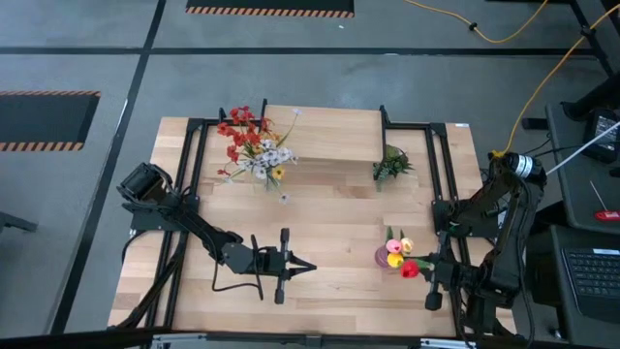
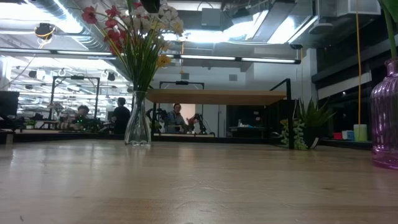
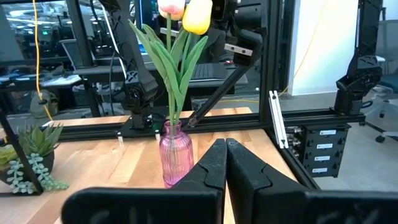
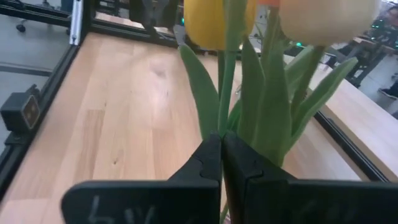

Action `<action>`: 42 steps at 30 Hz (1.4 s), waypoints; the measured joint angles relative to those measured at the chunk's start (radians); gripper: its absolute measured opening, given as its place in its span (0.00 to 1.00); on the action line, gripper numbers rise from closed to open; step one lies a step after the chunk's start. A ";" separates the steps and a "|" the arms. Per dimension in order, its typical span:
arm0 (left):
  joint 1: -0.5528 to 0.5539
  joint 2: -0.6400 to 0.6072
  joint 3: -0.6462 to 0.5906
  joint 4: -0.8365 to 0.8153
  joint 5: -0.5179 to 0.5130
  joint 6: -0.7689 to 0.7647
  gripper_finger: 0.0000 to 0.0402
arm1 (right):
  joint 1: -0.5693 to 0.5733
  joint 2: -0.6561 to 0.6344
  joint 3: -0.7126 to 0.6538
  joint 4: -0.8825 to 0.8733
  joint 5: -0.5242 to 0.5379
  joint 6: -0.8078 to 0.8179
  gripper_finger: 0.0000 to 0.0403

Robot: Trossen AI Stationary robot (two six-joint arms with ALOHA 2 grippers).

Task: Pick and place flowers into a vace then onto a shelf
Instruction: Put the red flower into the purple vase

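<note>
- The left gripper (image 1: 308, 266) hovers over the near middle of the desk (image 1: 329, 208), its fingers pressed together on nothing.
- The right gripper (image 1: 418, 266) sits at the near right of the desk, just beside the tulips (image 1: 397, 254), its fingers closed on a tulip stem.
- The tulips, pink, yellow and red, stand upright in a pink glass vase (image 3: 176, 152) on the desk.
- A second bunch, the red, white and yellow flowers (image 1: 254, 145), stands in a clear glass vase (image 2: 137, 127) at the far left, just beside the shelf (image 1: 334, 134).
- A small green plant (image 1: 391, 165) sits by the shelf's right end.
- The shelf's top holds nothing.
</note>
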 joint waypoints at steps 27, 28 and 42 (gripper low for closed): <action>0.013 0.000 0.000 0.000 -0.011 0.017 0.00 | -0.069 0.086 -0.117 -0.021 -0.042 0.269 0.00; 0.013 0.000 0.000 0.000 -0.011 0.016 0.00 | -0.069 0.086 -0.130 -0.013 -0.041 0.291 0.00; 0.013 0.000 0.000 0.000 -0.017 0.016 0.01 | -0.069 0.086 -0.233 0.137 -0.034 0.295 0.00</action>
